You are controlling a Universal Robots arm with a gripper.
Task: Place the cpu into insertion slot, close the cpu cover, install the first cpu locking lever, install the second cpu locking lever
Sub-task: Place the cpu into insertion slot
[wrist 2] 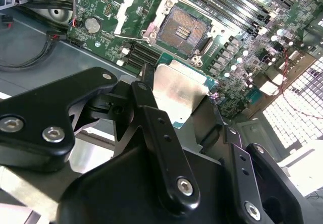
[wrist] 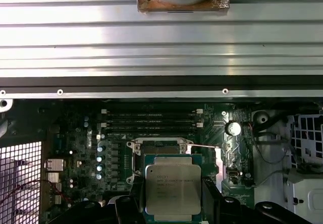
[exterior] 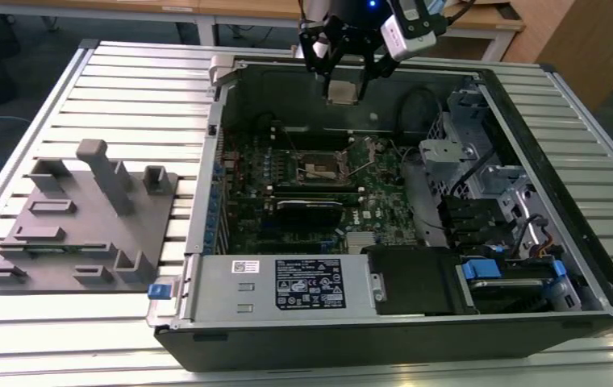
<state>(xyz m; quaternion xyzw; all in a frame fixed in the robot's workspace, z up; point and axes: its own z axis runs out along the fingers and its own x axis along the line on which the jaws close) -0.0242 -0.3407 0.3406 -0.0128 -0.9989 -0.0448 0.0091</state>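
One gripper [exterior: 341, 90], closed on two opposite edges of the cpu [wrist: 173, 188], holds it flat and well clear above the insertion slot [exterior: 323, 168], which lies almost straight beneath the gripper with its dark centre uncovered.

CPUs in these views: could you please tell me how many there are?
1. The cpu is held in the gripper above the open case; the slot is bare. Others may lie hidden inside.
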